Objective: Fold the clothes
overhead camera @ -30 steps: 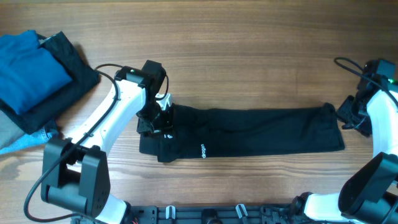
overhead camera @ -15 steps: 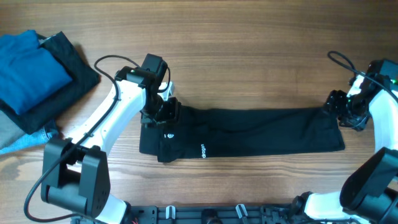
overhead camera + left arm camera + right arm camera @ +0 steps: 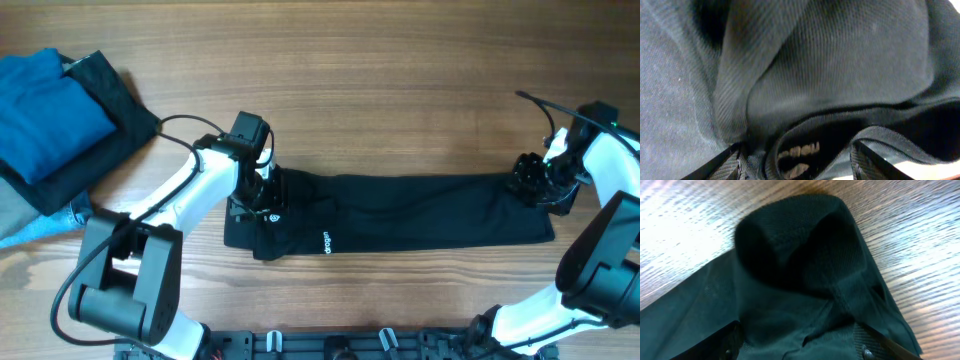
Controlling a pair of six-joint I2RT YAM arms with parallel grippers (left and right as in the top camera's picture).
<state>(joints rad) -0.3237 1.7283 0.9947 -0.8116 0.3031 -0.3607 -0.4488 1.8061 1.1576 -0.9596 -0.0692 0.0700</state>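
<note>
The clothes point(image 3: 400, 210) are a black garment folded into a long strip across the table's middle, with white lettering point(image 3: 325, 242) near the left end. My left gripper point(image 3: 262, 190) is down on the strip's left end. In the left wrist view its jaws point(image 3: 797, 162) stand apart, with a fold of black fabric point(image 3: 830, 65) and a neck label lying between them. My right gripper point(image 3: 527, 180) is at the strip's upper right corner. Its jaws point(image 3: 800, 340) also stand apart, and a bunched corner of the fabric point(image 3: 800, 250) lies between and ahead of them.
A bright blue folded garment point(image 3: 45, 110) lies on a plain black folded cloth point(image 3: 110, 125) at the far left, with pale cloth point(image 3: 20, 225) below them. Cables point(image 3: 545, 105) loop off both arms. Bare wooden table point(image 3: 400, 90) lies behind the strip.
Both grippers' jaws have spread wider. The right gripper has moved left onto the garment's right corner. The left gripper has shifted slightly over the left end.
</note>
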